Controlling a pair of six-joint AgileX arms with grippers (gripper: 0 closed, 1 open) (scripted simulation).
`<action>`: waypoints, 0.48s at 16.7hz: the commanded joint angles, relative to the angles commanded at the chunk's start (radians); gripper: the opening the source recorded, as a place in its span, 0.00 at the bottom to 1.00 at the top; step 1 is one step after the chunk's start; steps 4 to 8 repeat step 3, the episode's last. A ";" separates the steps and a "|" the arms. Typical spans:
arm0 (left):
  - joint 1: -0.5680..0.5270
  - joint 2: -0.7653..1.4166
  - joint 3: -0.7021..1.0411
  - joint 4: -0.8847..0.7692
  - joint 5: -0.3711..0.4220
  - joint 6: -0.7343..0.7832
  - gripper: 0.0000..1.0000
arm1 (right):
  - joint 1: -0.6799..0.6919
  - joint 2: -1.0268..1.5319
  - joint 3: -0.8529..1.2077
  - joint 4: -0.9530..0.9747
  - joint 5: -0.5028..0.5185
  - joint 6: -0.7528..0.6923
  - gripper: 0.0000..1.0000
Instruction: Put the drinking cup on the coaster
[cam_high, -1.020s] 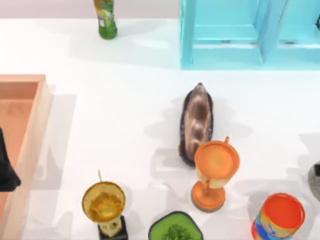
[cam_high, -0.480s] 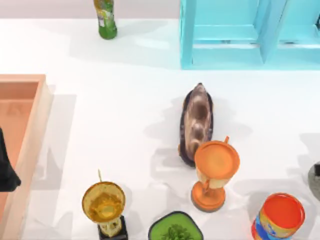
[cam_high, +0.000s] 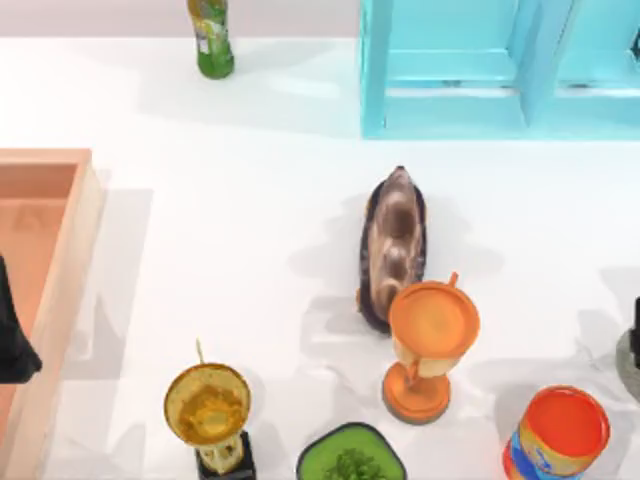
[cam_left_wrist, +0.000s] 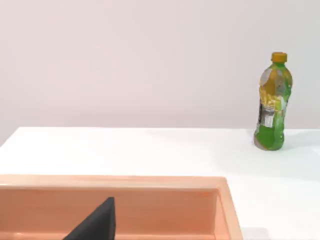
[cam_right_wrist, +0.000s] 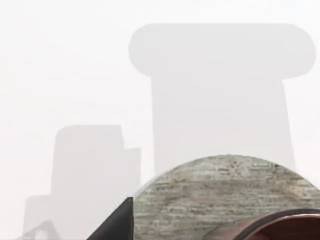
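Now something dark has crept into the top view's right edge above my coaster (cam_right_wrist: 225, 195), the drinking cup (cam_right_wrist: 270, 227) over it, though I can't tell my right grip's state.

I'm working over a rendered tabletop test scene, not a real room: a plain white table (cam_high: 250, 200) before a blank wall, strewn with unrelated props: a bottle (cam_high: 211, 38) and teal shelf (cam_high: 480, 70) at its far edge, a trophy (cam_high: 210, 410) and can (cam_high: 558, 435) at its near edge.

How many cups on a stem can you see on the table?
2: the gold trophy cup near the front left, and the orange goblet right of it, in front of the brown shoe. Others may be hidden.
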 joint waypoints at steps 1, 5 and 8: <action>0.000 0.000 0.000 0.000 0.000 0.000 1.00 | 0.000 0.000 0.000 0.000 0.000 0.000 1.00; 0.000 0.000 0.000 0.000 0.000 0.000 1.00 | 0.000 0.000 0.000 0.000 0.000 0.000 1.00; 0.000 0.000 0.000 0.000 0.000 0.000 1.00 | 0.000 0.000 0.000 0.000 0.000 0.000 1.00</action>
